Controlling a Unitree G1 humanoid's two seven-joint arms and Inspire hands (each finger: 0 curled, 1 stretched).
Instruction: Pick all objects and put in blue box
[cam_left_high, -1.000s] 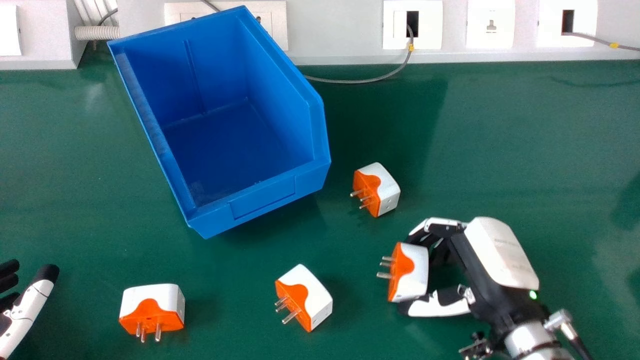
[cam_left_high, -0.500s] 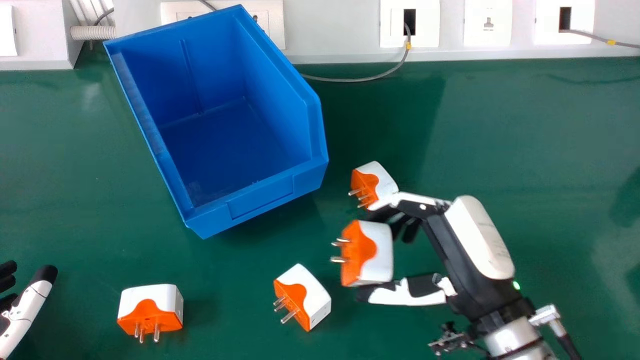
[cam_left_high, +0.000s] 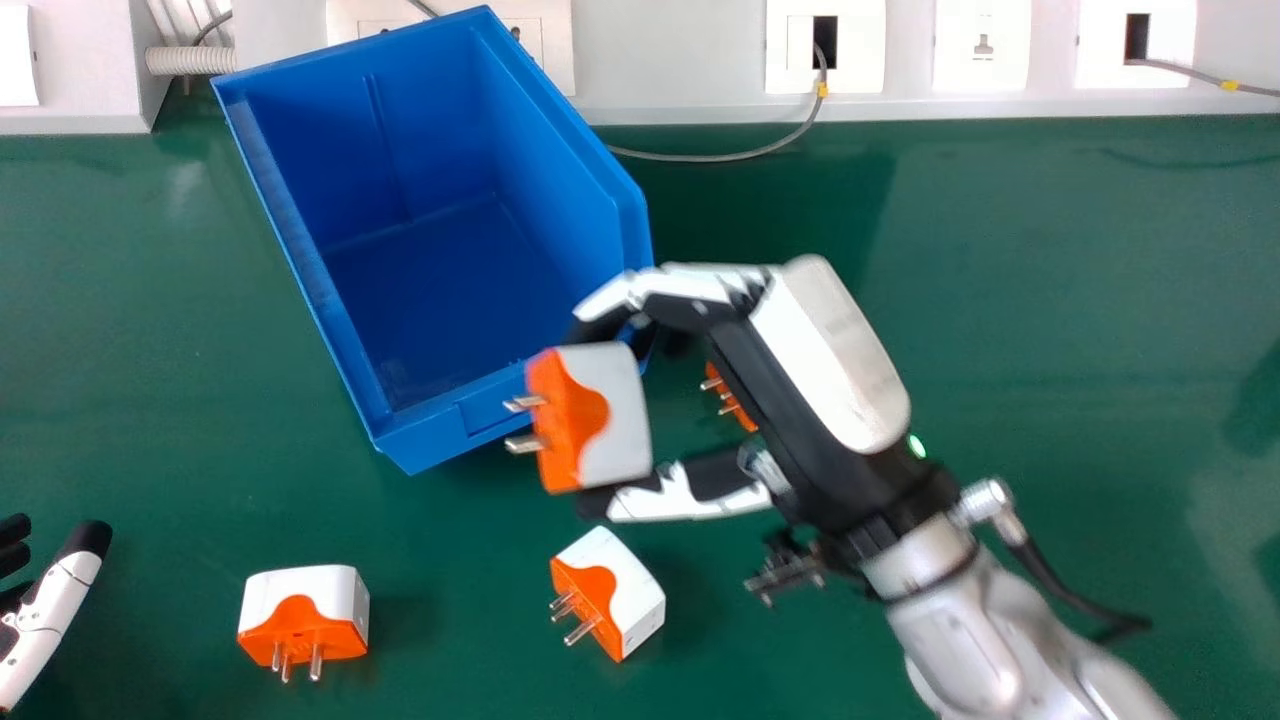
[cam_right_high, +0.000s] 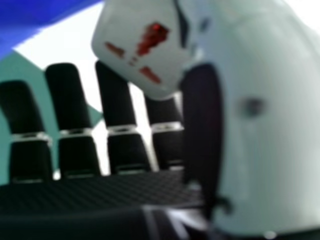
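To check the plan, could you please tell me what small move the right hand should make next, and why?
Probably move the held adapter forward and left before releasing it: the right hand pinches it, and in the head view it overlaps the near edge of the blue box, not the open floor inside.

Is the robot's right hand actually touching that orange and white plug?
Touching: the head view shows the plug pinched between the right hand's thumb and fingers.

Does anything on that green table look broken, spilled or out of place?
Nothing looks broken or spilled. The only mildly odd thing is the blue box, which sits askew to the white panel behind it. The plug adapters on the table lie at mixed angles, scattered but with no visible damage.
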